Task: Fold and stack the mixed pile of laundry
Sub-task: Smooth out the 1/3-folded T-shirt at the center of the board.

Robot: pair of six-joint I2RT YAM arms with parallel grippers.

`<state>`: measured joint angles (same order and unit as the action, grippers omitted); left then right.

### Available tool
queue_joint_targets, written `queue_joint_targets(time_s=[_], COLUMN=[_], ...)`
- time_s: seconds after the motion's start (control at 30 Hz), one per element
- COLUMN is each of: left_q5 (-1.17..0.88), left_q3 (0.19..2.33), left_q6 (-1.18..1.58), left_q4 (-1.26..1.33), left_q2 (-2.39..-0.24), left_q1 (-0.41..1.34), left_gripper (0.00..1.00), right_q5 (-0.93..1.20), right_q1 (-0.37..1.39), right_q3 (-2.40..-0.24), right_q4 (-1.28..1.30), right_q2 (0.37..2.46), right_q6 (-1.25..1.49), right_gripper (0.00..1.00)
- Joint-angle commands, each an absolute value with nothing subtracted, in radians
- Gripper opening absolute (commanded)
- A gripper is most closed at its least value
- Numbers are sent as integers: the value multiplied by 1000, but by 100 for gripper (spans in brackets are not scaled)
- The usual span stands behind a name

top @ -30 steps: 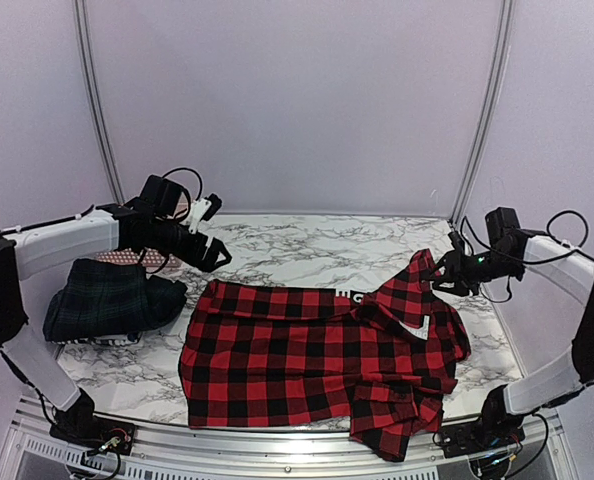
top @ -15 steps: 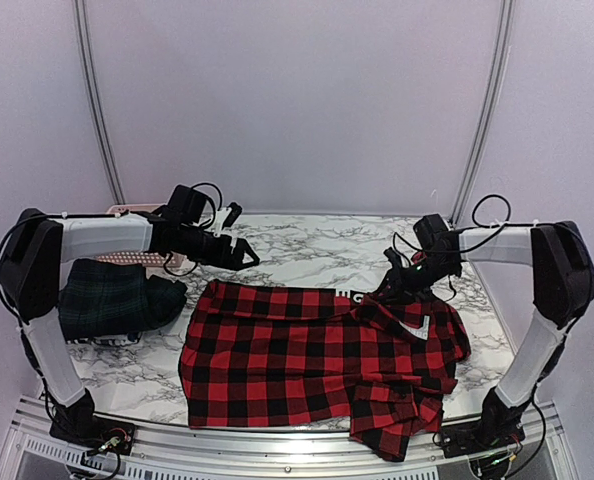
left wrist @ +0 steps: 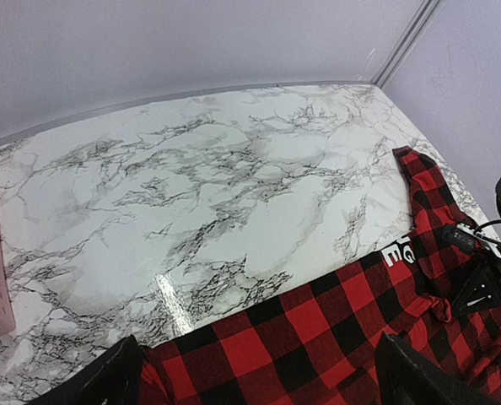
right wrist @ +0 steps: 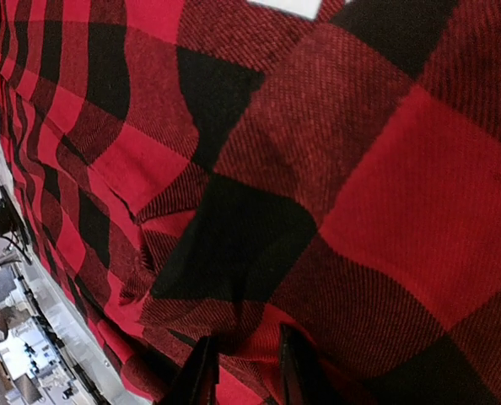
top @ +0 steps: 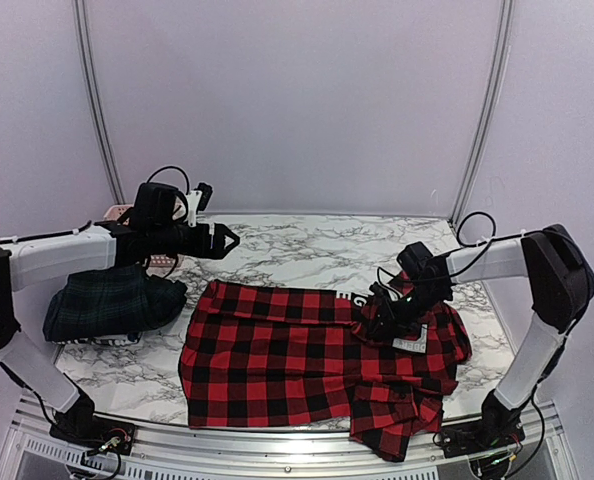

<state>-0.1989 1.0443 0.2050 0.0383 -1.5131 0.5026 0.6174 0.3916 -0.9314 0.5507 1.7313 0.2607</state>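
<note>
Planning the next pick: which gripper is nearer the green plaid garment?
Left. The left gripper hovers open just beyond the green plaid garment, off its right side; the right gripper is far off to the right, partly open on the red shirt.

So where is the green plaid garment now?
Top view: the green plaid garment lies at the left edge of the table, beside the red checked shirt.

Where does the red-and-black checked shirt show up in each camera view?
Top external: the red-and-black checked shirt lies spread over the front centre and right of the marble table.
Left wrist: the shirt runs along the bottom edge and up the right side.
Right wrist: the shirt fills almost the whole picture.
Shared landmark: the white lettering at its far edge also shows in the left wrist view; it is not clear in the right wrist view.
</note>
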Motion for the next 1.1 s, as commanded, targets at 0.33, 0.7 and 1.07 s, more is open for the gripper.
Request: queue_joint_targets(time_s=[0.33,0.7,1.07], left_q5=[-146,-118,-95], left_q3=[1135,1121,1131], left_q6=[210,207,201], left_q4=[16,12,-38], left_q2=[-1612,-1620,-1661], left_q1=[511,511,515], left_gripper=[99,99,99], right_q5=[522,525,607], right_q1=[-3,-51,-41], right_q3=[-1385,-1526,-1567], right_q4=[645,689,633], right_q2=[1763,2014,2108], right_q6=[250,271,271], right_gripper=[49,71,13])
